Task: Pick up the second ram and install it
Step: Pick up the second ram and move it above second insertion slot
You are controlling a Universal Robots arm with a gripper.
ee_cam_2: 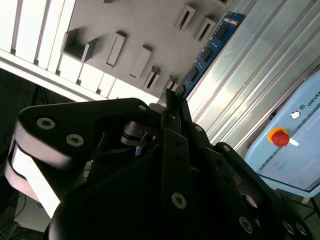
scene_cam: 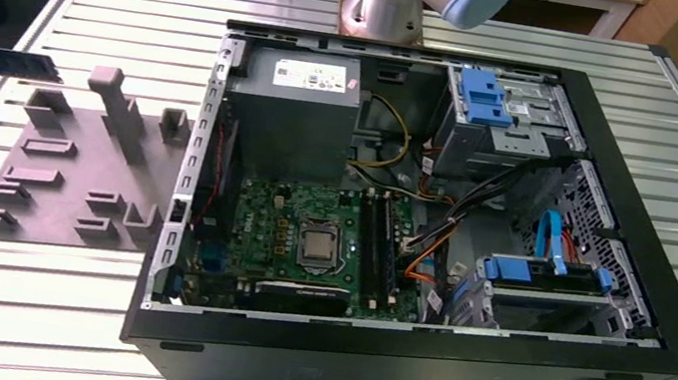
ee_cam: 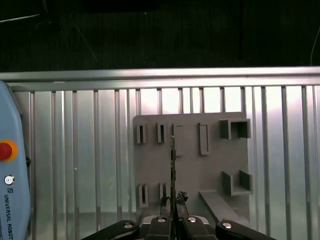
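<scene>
the gripper [ee_cam_2: 172,99] has its two fingers pressed together on one end of the second ram [ee_cam_2: 209,49]. the blue-green board with dark chips sticks straight out from the fingertips, clear of everything else. in the first wrist view the stick is seen edge-on as a thin line over the grey holder plate [ee_cam: 210,165], between that plate's slotted posts and not touching them.

in the exterior view the held stick [scene_cam: 13,60] hangs at the exterior view's left, over the left edge of the slatted metal table [scene_cam: 66,311], just off the far-left corner of the holder plate. the plate reaches right up to the computer case [scene_cam: 421,364], and bare slats run along the table's near edge. a teach pendant [ee_cam: 7,170] with a red button lies on the slats beside the plate.

the case lies open on its side. inside are the green motherboard [scene_cam: 285,232], long black memory slots [scene_cam: 375,236] just right of the processor socket, a grey power supply [scene_cam: 290,112] at the far end, and blue-tabbed drive cages [scene_cam: 499,113] with cables to the right.
</scene>
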